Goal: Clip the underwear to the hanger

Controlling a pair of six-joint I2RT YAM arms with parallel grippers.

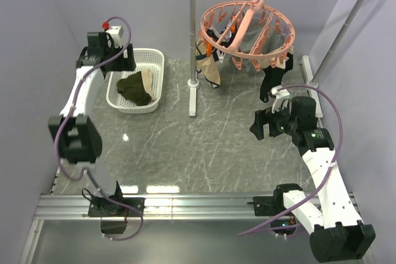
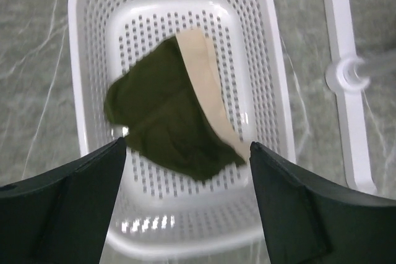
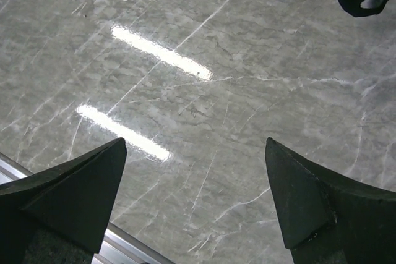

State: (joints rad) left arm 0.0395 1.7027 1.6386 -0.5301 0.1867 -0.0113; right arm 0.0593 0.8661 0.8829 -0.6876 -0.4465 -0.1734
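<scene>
The dark olive-green underwear (image 1: 135, 88) with a beige waistband lies crumpled in the white basket (image 1: 156, 60). In the left wrist view the underwear (image 2: 164, 115) lies just ahead of my fingers. My left gripper (image 2: 187, 146) is open and empty, hovering above the basket. The salmon-pink hanger (image 1: 247, 29) hangs by its hook from the grey rail at the back. My right gripper (image 1: 258, 125) is open and empty over bare table, below and right of the hanger; in its wrist view the gripper (image 3: 195, 143) shows only marble between the fingers.
The grey rail stand (image 1: 192, 41) has posts at centre and back right, with a white foot (image 2: 346, 78) beside the basket. A tan garment with dark trim (image 1: 209, 66) and a black garment (image 1: 271, 78) hang from the hanger. A metal rail (image 1: 198, 205) runs along the near edge.
</scene>
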